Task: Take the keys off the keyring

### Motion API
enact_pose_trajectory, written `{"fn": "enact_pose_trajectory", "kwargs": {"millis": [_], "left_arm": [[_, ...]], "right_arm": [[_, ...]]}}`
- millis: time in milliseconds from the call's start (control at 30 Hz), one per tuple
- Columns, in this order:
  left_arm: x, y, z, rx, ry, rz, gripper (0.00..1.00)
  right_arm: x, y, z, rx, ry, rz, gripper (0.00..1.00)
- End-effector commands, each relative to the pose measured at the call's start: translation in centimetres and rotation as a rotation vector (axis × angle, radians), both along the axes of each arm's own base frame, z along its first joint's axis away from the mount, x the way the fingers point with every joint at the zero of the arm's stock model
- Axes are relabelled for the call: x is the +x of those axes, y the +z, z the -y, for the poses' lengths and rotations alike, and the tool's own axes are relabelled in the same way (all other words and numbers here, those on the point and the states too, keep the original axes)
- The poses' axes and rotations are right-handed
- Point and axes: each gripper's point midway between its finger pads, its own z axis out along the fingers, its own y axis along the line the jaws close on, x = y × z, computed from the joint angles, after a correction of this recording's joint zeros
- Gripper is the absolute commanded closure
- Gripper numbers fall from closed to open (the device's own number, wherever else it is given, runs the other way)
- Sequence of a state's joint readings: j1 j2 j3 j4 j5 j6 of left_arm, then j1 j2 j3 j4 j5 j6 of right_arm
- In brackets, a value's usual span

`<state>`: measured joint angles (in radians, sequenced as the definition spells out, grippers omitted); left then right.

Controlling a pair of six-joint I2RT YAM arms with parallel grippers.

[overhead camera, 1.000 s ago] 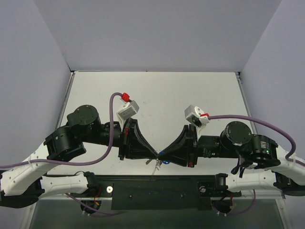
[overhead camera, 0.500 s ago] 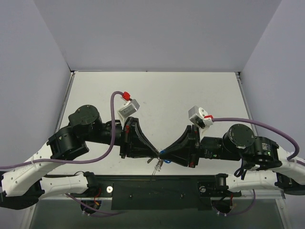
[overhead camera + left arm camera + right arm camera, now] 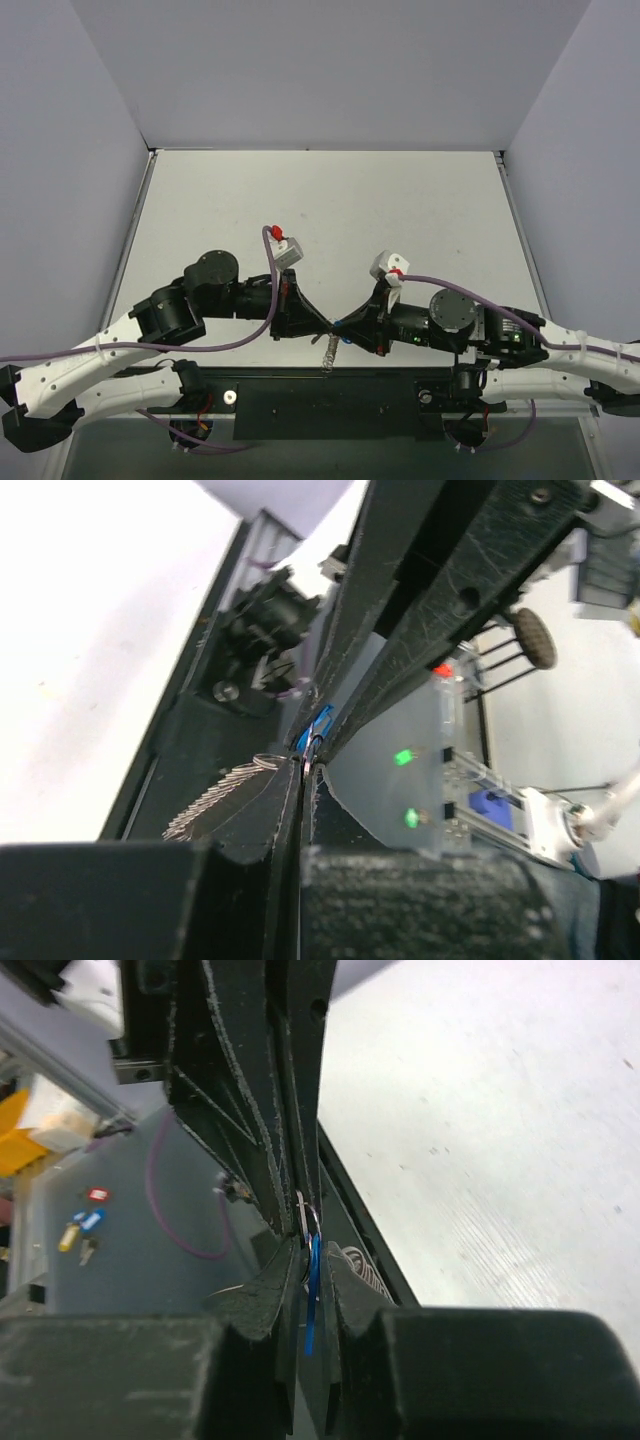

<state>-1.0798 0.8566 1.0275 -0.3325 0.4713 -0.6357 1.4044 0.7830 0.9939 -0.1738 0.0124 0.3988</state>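
My two grippers meet tip to tip over the table's near edge. My left gripper [image 3: 327, 322] is shut on the keyring [image 3: 308, 1216], a thin pale loop seen edge-on in the right wrist view. Its silver chain [image 3: 328, 351] hangs below the tips and also shows in the left wrist view [image 3: 215, 794]. My right gripper [image 3: 346, 325] is shut on the blue-headed key [image 3: 313, 1295], which stands edge-on between its fingers. A bit of blue [image 3: 320, 724] shows past my left gripper [image 3: 308, 770]. I cannot make out the plain silver key.
The black mounting rail [image 3: 330, 398] with both arm bases runs just below the grippers. The white table [image 3: 330, 200] stretches away behind them, walled on the left, right and back. Purple cables loop over both wrists.
Both arms have folded in toward the centre and both wrists have turned and dropped. The meeting point of the tips has stayed near the front edge. The chain still hangs below.
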Motion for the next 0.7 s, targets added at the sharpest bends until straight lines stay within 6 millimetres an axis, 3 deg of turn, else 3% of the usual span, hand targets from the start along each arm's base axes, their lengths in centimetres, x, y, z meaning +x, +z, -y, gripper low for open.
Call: {"fn": "enact_pose_trajectory", "kwargs": {"millis": [0,400,533,667], "left_arm": [[3.2,-1.1,1.4,-0.051,0.103,0.085,1.0],[7.5,-9.7,2.2,-0.004,0.069,0.058,1.0],[7.8,-10.5,2.2,-0.043,0.01,0.006,0.99],[7.4,-11.0,2.2,-0.043,-0.044,-0.026,0.9]], "right_arm": [[2.7,-1.9,-1.4,0.035,-0.095,-0.001,1.0],[7.3,-8.0,-1.6,0.018,-0.171,-0.091,1.0],[7.9,-8.7,-1.3,0.015,-0.176,-0.102,1.0],[8.1,-9.1,-1.4,0.007,-0.171,-0.111,1.0]]}}
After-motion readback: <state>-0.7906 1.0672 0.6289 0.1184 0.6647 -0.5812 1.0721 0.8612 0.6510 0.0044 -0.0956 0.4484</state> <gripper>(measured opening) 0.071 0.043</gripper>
